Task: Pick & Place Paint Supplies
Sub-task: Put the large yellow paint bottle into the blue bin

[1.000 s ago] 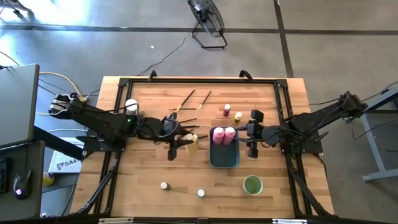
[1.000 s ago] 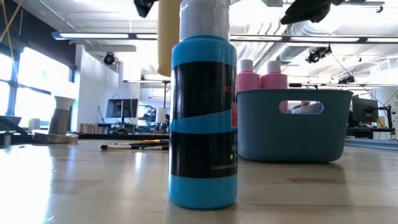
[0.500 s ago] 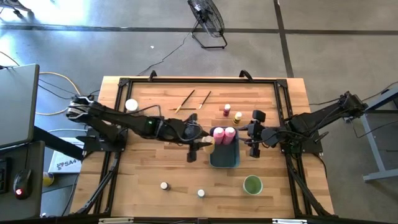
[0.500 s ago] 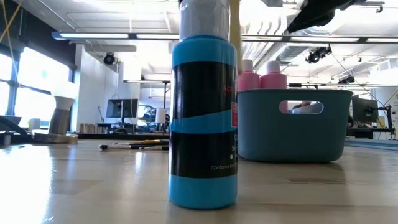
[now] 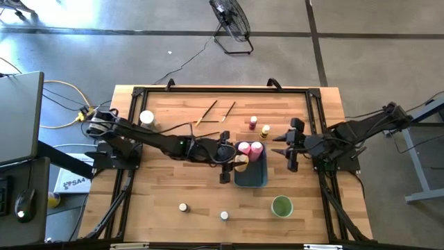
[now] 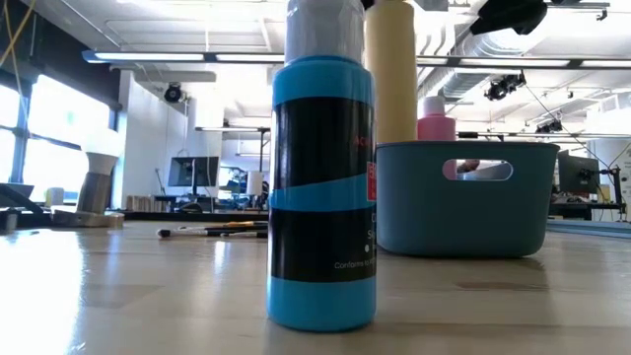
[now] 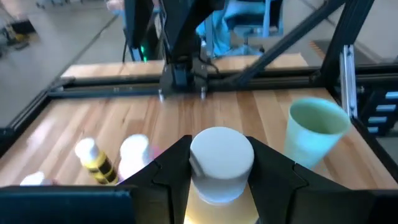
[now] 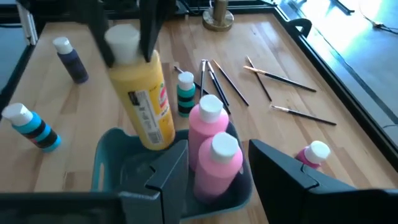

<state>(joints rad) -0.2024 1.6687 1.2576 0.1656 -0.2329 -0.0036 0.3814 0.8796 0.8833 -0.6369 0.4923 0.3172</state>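
Yellow bottle (image 8: 144, 102), white cap; pink bottles (image 8: 214, 158); blue-grey tray (image 6: 463, 202).

left gripper (image 5: 237, 161) carried yellow bottle (image 8: 142, 99) rightward to the tray (image 5: 250, 179), right gripper (image 5: 293, 146) drawn back from it

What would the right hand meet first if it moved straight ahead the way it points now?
Most likely the two pink bottles standing in the blue-grey tray. They lie right ahead of the open right hand. The left hand holds the yellow bottle just beyond.
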